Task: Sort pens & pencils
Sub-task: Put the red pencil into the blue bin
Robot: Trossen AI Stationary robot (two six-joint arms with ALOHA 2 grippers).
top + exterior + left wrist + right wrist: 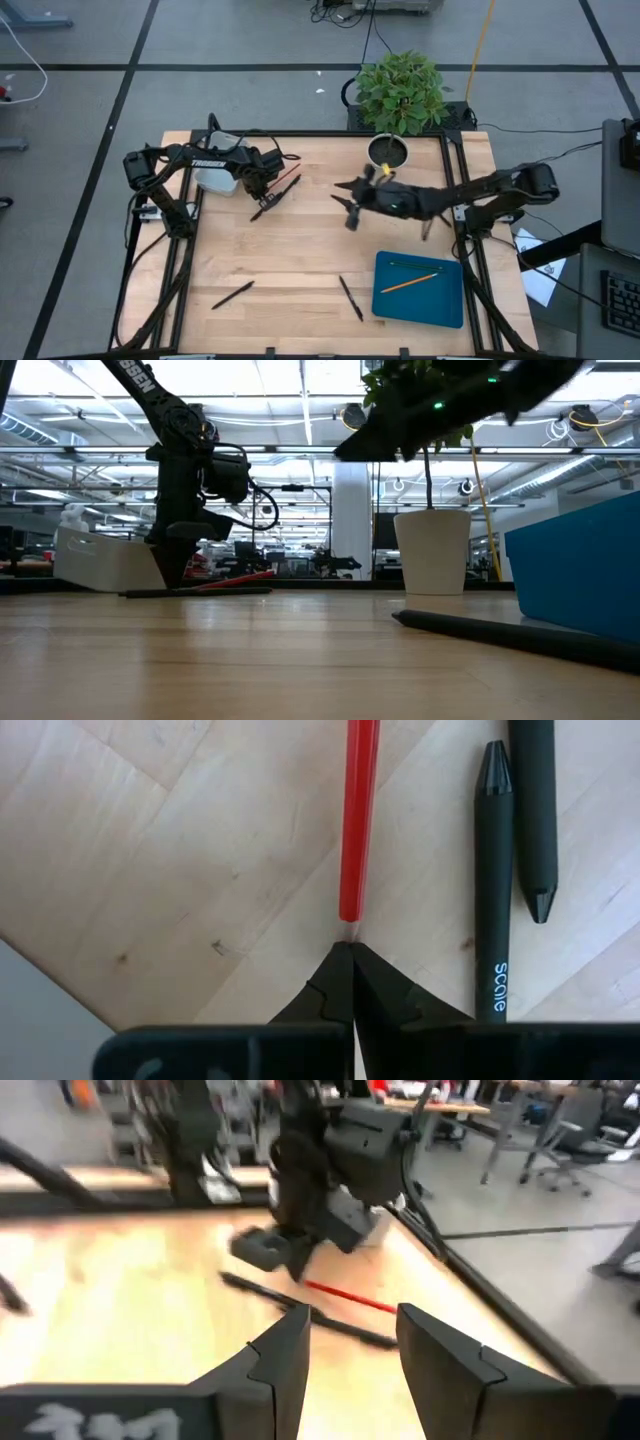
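pencils (411, 281) in tray (385, 300), pens (350, 297) left

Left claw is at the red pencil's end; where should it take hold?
Judging by the left wrist view: grip the red pencil near its close end, from above, fingertips straddling the thin shaft. Black pens lie alongside, so keep to the bare-wood side.

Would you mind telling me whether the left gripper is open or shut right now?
Shut. In the left wrist view the left gripper has its fingertips pressed together with no gap, on the red pencil's end, holding it.
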